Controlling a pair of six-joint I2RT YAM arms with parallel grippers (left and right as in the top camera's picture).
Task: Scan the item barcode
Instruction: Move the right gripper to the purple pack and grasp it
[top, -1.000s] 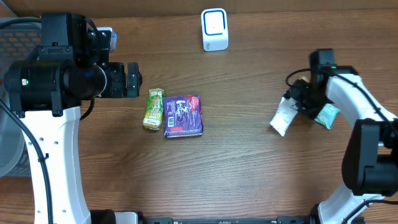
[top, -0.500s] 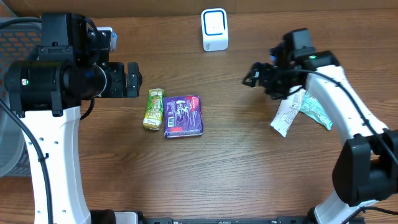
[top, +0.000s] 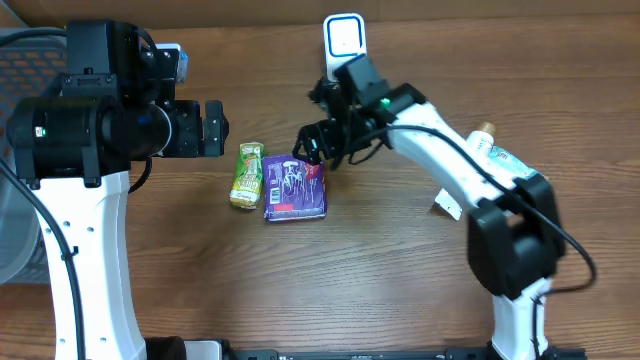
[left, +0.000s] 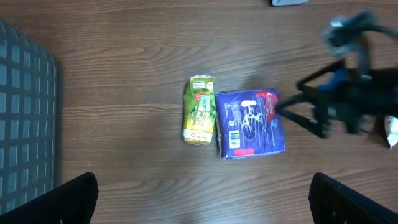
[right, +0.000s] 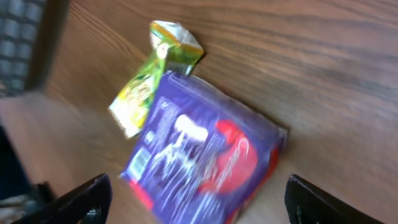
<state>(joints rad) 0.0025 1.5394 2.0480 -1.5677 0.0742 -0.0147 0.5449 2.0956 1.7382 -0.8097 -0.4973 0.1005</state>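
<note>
1. Overhead, we see the purple packet lying flat near the middle of the surface. A small green packet lies right against its side toward the left arm. The white scanner stands at the far edge, well apart from both.
2. The right claw hangs over the packet's far corner, on the side away from the green packet. Its fingers are spread wide with nothing between them. The left claw is also spread wide and empty, off to the side.
3. We judge the purple packet to be a light, soft pack in glossy film. It is likely to be slick under the fingers, to crinkle when squeezed and to sag if lifted by one corner.
4. We would grip it across its narrow width, near the end with the red print. There the fingers can come down on its two long edges.
5. The side next to the green packet leaves almost no room for a finger. The claw should land toward the far end, or it will shove the green packet along.
6. The left wrist view shows a small pale printed block on the top face that may be the barcode, though it is too small to be sure. We would keep the fingers off it and squeeze gently, so the film stays flat enough to read.
</note>
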